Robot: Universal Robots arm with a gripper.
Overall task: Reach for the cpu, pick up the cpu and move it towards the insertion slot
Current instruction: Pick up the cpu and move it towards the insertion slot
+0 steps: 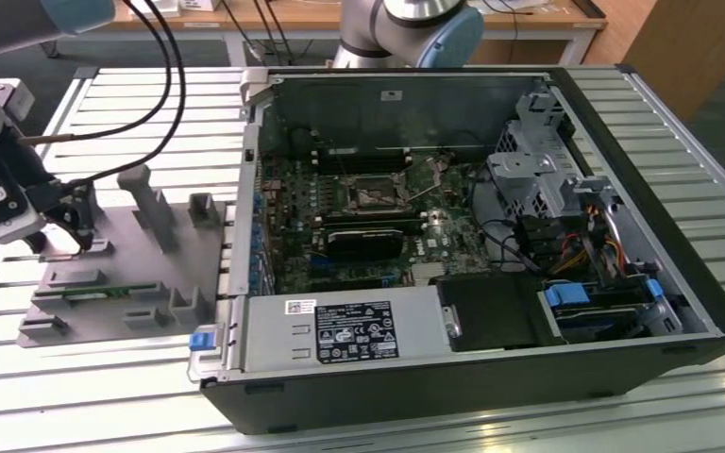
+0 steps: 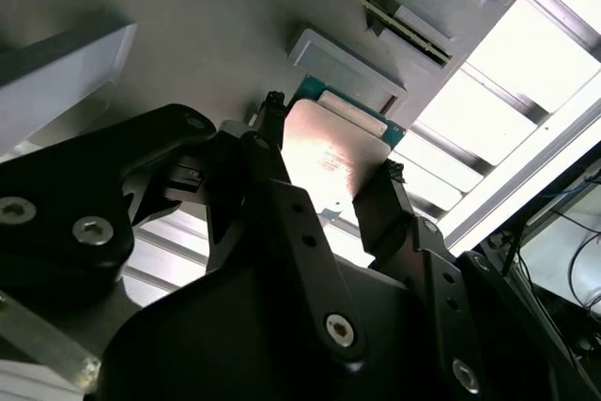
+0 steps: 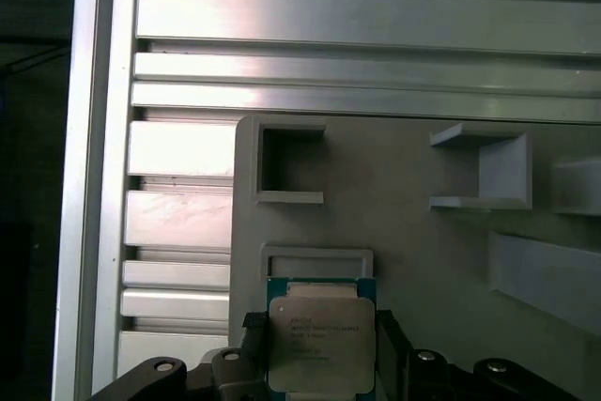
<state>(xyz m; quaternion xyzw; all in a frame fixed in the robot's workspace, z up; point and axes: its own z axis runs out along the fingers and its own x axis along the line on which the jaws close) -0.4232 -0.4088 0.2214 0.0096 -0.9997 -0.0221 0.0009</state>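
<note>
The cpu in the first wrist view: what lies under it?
The grey fixture plate lies beneath the cpu, with a raised bracket beside it. The spot directly underneath is covered.

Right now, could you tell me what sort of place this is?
Probably a robotics lab bench for computer assembly: an open desktop computer case lies on a slatted aluminium table, beside a grey parts fixture where a gripper holds a cpu.

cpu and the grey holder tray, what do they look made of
cpu: its top looks like satin metal, silvery with a soft glare; the green rim looks like circuit board. grey holder tray: probably matte plastic, uniform pale grey with no shine.
</note>
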